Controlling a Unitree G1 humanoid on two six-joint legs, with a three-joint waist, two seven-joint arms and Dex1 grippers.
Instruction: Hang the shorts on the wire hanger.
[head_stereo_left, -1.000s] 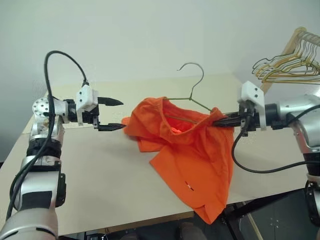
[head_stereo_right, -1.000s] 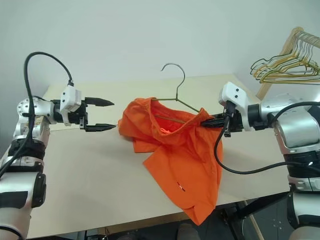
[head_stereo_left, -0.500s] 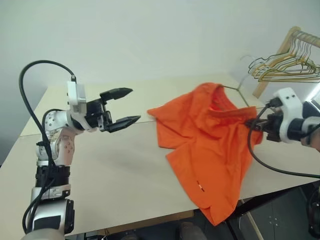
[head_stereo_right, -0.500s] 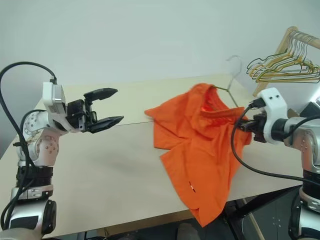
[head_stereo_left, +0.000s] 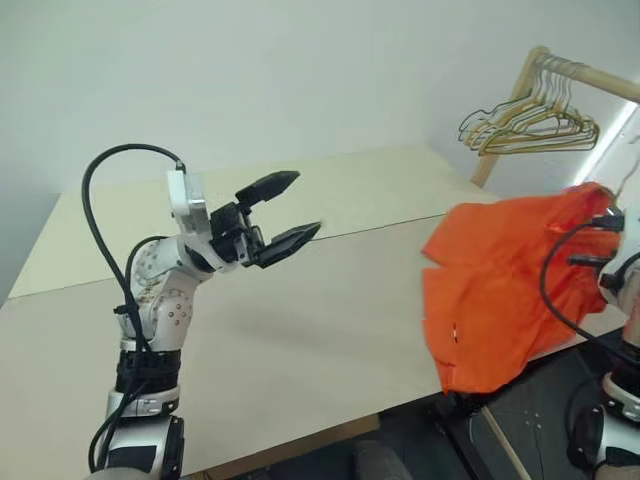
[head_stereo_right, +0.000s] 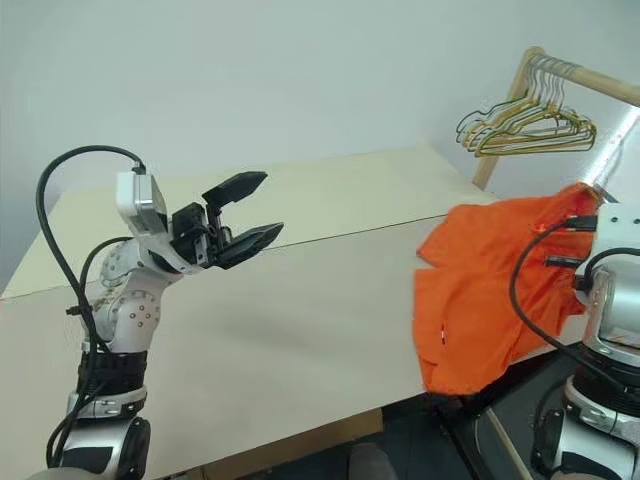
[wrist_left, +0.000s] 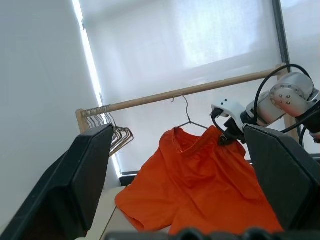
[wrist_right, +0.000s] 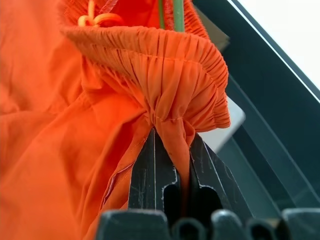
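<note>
The bright orange shorts (head_stereo_left: 500, 290) hang at the table's right edge, bunched at the gathered waistband. My right gripper (wrist_right: 173, 134) is shut on that waistband, the fabric pinched between its black fingers (wrist_right: 150, 170). The wire hanger (wrist_left: 186, 109) sits inside the shorts, its hook rising above them and a greenish wire (wrist_right: 178, 12) showing in the waist opening. In the left wrist view the right gripper (wrist_left: 226, 137) holds the shorts up in the air. My left gripper (head_stereo_left: 305, 203) is open and holds nothing, raised over the table's left half, far from the shorts.
A wooden rack with a bunch of gold and dark wire hangers (head_stereo_left: 530, 115) stands behind the table's far right corner. The beige table (head_stereo_left: 330, 310) spreads between the two arms. Dark furniture (wrist_right: 280, 130) lies below the shorts, past the table's edge.
The view has swung right. My right gripper has carried the shorts and hanger right, to the table's edge. The left arm has come inward and tilted upward, still open.
</note>
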